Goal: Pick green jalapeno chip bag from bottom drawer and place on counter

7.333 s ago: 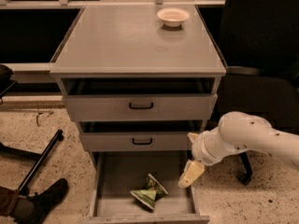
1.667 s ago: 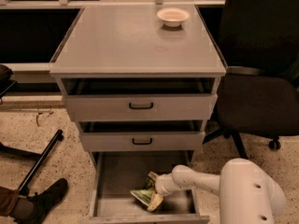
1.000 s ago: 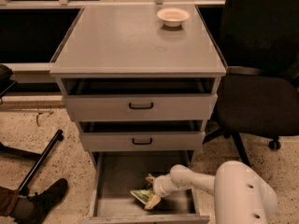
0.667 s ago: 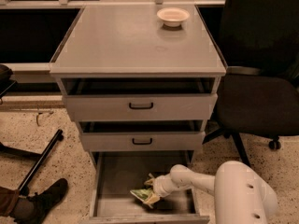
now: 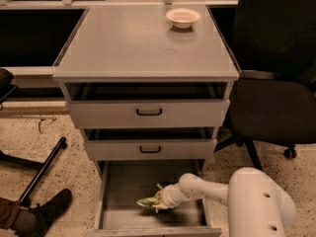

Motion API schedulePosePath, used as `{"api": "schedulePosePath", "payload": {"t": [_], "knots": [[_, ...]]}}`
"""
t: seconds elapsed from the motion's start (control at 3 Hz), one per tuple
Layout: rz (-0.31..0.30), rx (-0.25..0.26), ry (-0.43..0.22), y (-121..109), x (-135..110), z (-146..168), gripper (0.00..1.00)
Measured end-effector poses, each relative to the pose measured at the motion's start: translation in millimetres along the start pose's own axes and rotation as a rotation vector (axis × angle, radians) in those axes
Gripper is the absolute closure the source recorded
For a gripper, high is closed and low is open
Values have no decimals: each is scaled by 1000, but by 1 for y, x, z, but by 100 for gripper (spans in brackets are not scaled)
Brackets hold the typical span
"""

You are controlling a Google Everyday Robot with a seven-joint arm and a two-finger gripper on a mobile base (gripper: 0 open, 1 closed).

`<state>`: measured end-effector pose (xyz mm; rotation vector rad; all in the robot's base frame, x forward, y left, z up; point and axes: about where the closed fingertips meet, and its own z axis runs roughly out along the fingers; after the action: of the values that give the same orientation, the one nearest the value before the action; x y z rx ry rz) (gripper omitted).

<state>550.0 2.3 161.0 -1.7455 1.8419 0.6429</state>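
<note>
The green jalapeno chip bag (image 5: 148, 201) lies in the open bottom drawer (image 5: 118, 186), near its middle front. My gripper (image 5: 160, 201) reaches into the drawer from the right on a white arm (image 5: 212, 191) and sits right at the bag's right end, touching it. The counter (image 5: 128, 41) is the flat grey top of the cabinet, above.
A white bowl (image 5: 183, 17) stands at the counter's back right. Two upper drawers with black handles (image 5: 149, 112) stick out slightly above the bottom drawer. A black office chair (image 5: 276, 83) stands to the right. A black shoe (image 5: 47, 214) and a black pole (image 5: 42, 172) are on the floor at left.
The gripper has come down to the bag inside the bottom drawer. The bag has shifted slightly left and is squeezed together between the gripper's fingers.
</note>
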Motion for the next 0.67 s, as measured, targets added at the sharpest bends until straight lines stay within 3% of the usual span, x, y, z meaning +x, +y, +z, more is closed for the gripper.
{"api": "schedulePosePath", "payload": {"t": [0.33, 0.67], "knots": [[-43, 24, 14, -7, -50, -35, 100], [-105, 38, 72, -12, -106, -66, 100]]}}
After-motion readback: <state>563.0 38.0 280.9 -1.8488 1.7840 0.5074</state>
